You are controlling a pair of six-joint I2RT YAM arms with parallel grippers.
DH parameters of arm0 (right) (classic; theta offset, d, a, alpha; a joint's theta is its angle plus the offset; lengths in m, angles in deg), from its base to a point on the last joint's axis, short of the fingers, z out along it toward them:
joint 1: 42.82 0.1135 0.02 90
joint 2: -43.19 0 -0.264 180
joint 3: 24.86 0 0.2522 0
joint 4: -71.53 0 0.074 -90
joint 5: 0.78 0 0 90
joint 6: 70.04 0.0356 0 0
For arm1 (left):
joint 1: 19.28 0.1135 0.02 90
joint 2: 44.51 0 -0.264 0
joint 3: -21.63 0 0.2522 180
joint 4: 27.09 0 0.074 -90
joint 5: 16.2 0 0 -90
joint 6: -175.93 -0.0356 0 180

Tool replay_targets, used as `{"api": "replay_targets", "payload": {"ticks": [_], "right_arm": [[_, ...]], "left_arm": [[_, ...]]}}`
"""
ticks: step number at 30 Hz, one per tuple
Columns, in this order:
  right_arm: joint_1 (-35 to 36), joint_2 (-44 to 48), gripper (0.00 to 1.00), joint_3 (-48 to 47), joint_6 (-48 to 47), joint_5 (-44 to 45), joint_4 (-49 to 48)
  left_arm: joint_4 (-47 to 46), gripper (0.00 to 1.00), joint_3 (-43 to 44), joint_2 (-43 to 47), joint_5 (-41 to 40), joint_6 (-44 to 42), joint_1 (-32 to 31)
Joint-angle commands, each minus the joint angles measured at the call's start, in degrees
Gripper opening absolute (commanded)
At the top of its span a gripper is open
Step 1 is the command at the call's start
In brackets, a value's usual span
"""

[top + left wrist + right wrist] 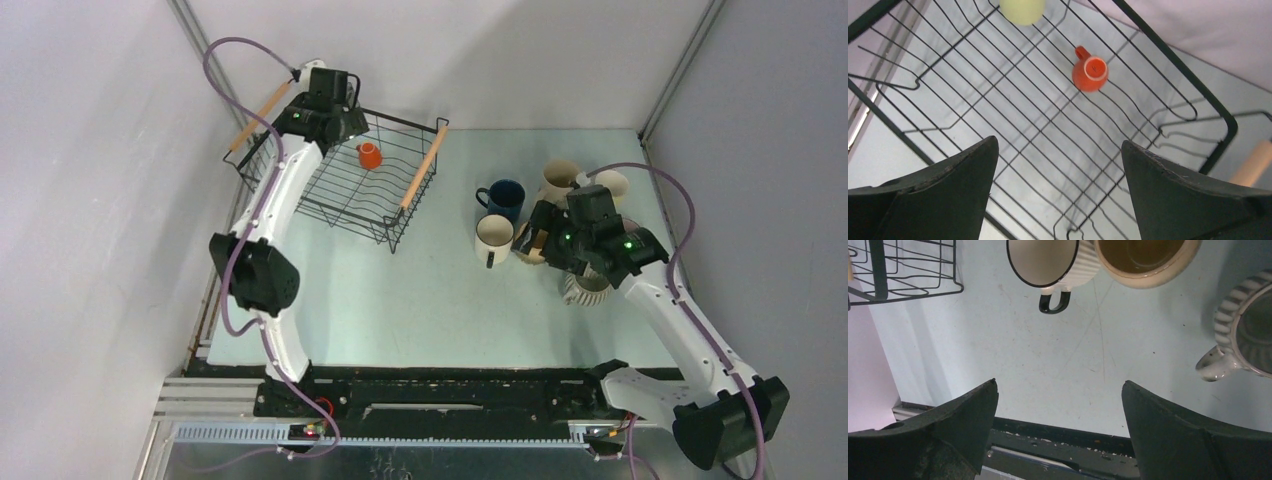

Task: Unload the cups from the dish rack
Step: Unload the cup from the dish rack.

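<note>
- The table (pixel 420 300) is carrying the dish rack (pixel 395 225), a black wire basket with two wooden handles.
- The left gripper (pixel 1058 145) is hovering over the dish rack's wire floor, fingers spread wide and holding nothing.
- The right gripper (pixel 1058 385) is hanging well clear of the dish rack on the right arm's side, fingers spread wide and gripping nothing.
- Outside the dish rack on that side are standing a navy cup (pixel 503 198) and a black-rimmed white cup (pixel 493 240) nearest it, then a cream cup (pixel 560 180), with a ribbed cup (pixel 585 288) farthest.
- An orange cup (pixel 1089 72) is sitting inside the dish rack.
- A pale green cup (pixel 1022 9) is showing inside the dish rack too, cut off by the left wrist view's edge.
</note>
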Motion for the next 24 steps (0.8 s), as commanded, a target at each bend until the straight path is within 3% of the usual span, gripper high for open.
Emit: {"api": "replay_targets", "payload": {"ticks": [1, 11, 24], "right_arm": [[1.25, -1.16, 1.00, -3.89, -0.19, 1.11, -0.77], [1.80, -2.22, 1.00, -5.69, -1.83, -0.85, -0.79], [2.36, -3.84, 1.00, -5.72, -4.64, -1.98, -1.61]], "left_arm": [[-0.25, 1.00, 10.66, -6.14, -5.11, -0.98, 2.77], [-8.38, 1.00, 22.83, -21.90, -8.03, -2.88, 7.57], [-21.02, 1.00, 23.18, -30.17, -8.18, -5.05, 10.21]]}}
